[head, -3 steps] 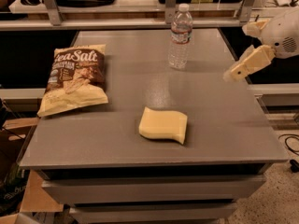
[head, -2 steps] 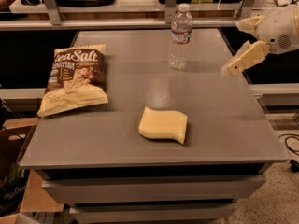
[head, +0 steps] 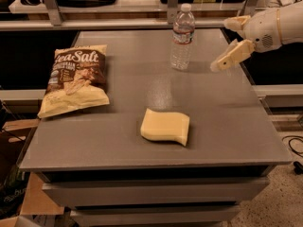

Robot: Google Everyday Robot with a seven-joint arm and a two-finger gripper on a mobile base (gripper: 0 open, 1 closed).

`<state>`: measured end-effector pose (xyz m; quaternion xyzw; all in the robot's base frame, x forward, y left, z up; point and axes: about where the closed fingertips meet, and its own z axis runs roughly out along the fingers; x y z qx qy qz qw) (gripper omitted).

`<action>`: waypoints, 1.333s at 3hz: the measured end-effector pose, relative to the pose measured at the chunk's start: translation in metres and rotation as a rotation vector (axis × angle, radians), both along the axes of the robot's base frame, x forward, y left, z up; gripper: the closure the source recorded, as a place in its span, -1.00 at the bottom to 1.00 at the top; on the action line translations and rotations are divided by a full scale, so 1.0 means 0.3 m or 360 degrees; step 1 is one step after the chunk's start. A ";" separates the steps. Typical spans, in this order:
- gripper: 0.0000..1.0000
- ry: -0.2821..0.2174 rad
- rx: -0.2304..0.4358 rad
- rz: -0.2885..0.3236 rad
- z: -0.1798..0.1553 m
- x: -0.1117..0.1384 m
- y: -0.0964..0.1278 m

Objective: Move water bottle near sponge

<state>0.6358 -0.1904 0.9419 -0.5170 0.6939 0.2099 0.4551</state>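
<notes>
The upright water bottle [head: 182,39] looks light, thin-walled and easily tipped, best pinched at its ribbed middle by the gripper [head: 221,44] hovering to its right, jaws apart.

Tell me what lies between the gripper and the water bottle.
Nothing: the camera view shows only bare grey tabletop between the open gripper, at the table's right edge, and the upright water bottle.

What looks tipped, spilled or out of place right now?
Nothing stands out. The water bottle stands upright, capped; the sponge and chip bag lie flat; the gripper hovers right of the bottle, fingers open.
</notes>
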 end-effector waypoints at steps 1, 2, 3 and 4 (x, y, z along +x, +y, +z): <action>-1.00 -0.0020 0.0101 0.0009 -0.035 0.061 0.029; -1.00 -0.0063 0.0199 -0.0012 -0.054 0.098 0.049; -1.00 -0.0091 0.0311 -0.0015 -0.061 0.128 0.078; -1.00 -0.0098 0.0393 0.0001 -0.066 0.152 0.117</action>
